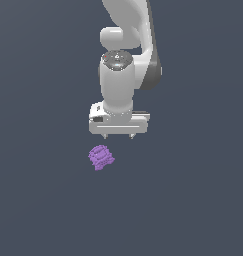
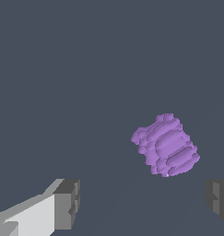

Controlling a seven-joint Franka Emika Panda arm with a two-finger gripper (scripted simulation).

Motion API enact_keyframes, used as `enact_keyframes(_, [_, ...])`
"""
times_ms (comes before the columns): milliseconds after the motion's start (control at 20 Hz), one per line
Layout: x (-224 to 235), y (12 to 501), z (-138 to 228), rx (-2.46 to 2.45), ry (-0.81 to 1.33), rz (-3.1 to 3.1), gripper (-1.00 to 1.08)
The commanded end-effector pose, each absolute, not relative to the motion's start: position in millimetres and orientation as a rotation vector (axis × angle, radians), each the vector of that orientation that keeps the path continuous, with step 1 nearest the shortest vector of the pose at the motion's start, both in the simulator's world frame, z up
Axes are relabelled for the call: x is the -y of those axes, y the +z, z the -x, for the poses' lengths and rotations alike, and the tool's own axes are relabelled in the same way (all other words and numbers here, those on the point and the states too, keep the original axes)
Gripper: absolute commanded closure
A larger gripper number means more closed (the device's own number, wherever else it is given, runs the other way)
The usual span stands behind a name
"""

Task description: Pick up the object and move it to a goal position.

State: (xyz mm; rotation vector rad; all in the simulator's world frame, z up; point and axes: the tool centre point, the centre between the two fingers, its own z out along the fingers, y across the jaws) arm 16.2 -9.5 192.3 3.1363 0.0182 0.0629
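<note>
Two grey fingertips [image 2: 67, 203] fill the near edge of the wrist view, spread wide with nothing between them, so the gripper [image 1: 118, 135] is released and holds nothing. Beyond them the purple lump [image 2: 165, 145], ridged and knobbly, lies alone on the dark grey floor [image 1: 43, 200], clear of both fingers. Seen from the exterior view, the lump [image 1: 100, 157] sits just below the white arm [image 1: 118, 80] and slightly toward the exterior view's left of the gripper.

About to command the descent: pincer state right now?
Pincer: open, holding nothing; the purple object lies apart from it, not between its fingers.
</note>
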Motion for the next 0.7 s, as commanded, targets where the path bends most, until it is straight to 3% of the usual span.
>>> enact_keyframes(0, [6.8,197.0,-18.0,-0.034,0.078,-3.134,-0.92])
enact_keyframes(650, [19.1,183.0,-19.3,-0.14,0.064,-3.129,-0.92])
